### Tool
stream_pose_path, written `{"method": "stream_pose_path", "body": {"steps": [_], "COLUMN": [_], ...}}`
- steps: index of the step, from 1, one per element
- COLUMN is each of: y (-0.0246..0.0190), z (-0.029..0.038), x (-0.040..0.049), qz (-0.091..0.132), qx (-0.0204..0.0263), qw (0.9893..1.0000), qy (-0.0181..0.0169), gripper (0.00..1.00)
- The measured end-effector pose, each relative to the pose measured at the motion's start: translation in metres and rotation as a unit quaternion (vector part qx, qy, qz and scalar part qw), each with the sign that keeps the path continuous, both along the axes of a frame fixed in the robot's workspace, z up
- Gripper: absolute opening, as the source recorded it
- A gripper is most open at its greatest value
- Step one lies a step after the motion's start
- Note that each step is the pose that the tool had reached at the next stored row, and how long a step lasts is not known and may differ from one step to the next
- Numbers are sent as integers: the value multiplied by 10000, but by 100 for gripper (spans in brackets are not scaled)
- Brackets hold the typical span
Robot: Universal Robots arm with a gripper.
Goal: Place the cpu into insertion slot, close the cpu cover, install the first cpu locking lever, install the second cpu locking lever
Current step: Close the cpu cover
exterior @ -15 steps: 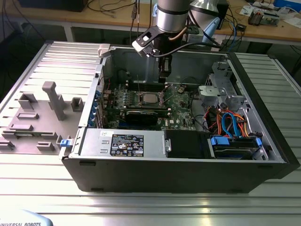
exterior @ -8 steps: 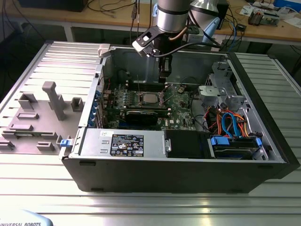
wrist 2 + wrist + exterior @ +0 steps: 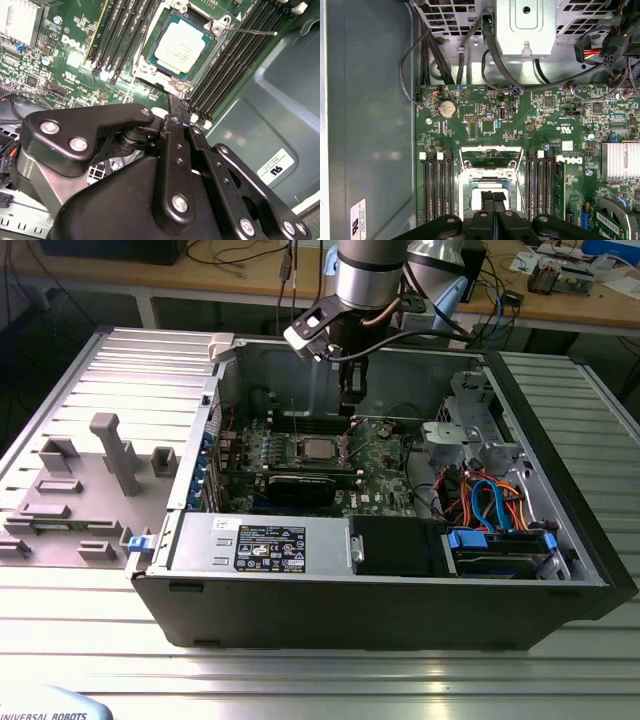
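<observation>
We find cpu (image 3: 181, 46) seated in slot (image 3: 150, 70), lever (image 3: 250, 32) jutting out from slot corner, tool (image 3: 493, 195) hovering close over slot, its fingers (image 3: 487, 201) closed together, gripping nothing.

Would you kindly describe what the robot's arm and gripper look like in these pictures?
The arm is a round silver-grey metal tube ending in a dark wrist, where a copper-coloured cable loops. The gripper is matte black, built of flat linkage plates joined by silver screws, with two narrow fingers.
</observation>
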State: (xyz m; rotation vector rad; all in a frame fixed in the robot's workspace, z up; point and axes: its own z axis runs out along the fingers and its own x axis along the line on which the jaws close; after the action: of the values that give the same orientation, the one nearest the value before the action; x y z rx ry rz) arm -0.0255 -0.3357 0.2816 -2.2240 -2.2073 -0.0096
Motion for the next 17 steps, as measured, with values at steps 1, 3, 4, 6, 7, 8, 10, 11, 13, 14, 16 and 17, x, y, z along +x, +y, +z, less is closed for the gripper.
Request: {"method": "stream_pose_path", "body": {"steps": [1, 3, 4, 6, 7, 8, 10, 11, 13, 14, 16, 17], "y": [0, 0, 0, 0, 0, 0, 0, 0, 0, 0, 0, 0], "z": [0, 0, 0, 0, 0, 1, 11, 22, 45, 55, 77, 83], "x": [1, 2, 2, 3, 4, 4, 4, 4, 4, 4, 4, 4], "qz": [1, 1, 1, 1, 1, 1, 1, 1, 1, 1, 1, 1], "qx": [0, 0, 0, 0, 0, 0, -1, 0, 0, -1, 0, 0], "qw": [10000, 10000, 10000, 10000, 10000, 10000, 10000, 10000, 10000, 10000, 10000, 10000], "qy": [0, 0, 0, 0, 0, 0, 0, 0, 0, 0, 0, 0], "gripper": [11, 11, 11, 11, 11, 11, 11, 11, 11, 11, 11, 11]}}
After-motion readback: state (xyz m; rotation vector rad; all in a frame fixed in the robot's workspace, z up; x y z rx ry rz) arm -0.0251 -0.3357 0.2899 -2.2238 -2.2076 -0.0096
